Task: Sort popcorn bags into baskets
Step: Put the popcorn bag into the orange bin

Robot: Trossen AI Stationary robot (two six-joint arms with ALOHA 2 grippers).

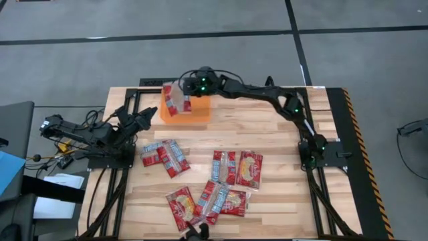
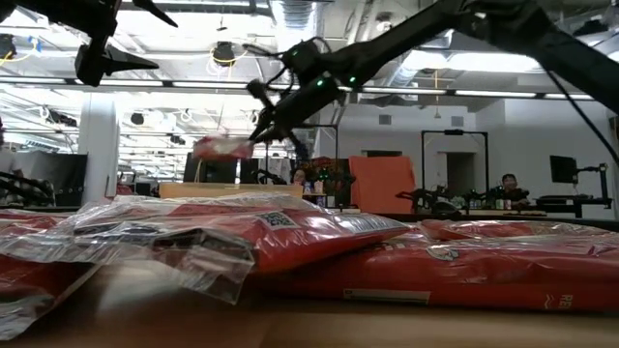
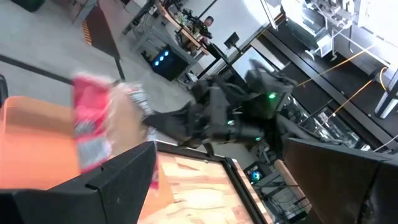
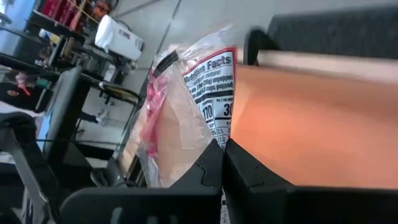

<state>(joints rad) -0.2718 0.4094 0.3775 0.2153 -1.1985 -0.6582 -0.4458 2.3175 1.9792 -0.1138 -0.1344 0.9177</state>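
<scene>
My right gripper (image 1: 189,86) reaches across the table's far side and is shut on one red popcorn bag (image 1: 175,99) above the left end of the orange basket (image 1: 194,112). The low view shows that bag (image 2: 222,147) in the air below the gripper (image 2: 261,121). My left gripper (image 1: 142,119) waits open near the table's left edge, just left of the basket, touching nothing. Several more red bags lie flat on the table's near half, such as a pair (image 1: 164,156) and another pair (image 1: 237,167). My right gripper pinches the popcorn bag by its clear edge (image 4: 214,134) beside the nutrition panel, between the two fingers. The fingers reach it from the table's right, slanting down. The bag (image 3: 93,118) is lifted clear and hangs tilted over the basket's left end.
A loose cluster of bags (image 1: 208,202) lies by the table's near edge, and they fill the foreground of the low view (image 2: 290,237). Black frame rails (image 1: 134,94) run along the table's left and far sides. Bare wood (image 1: 267,127) shows right of the basket. People sit far behind in the room.
</scene>
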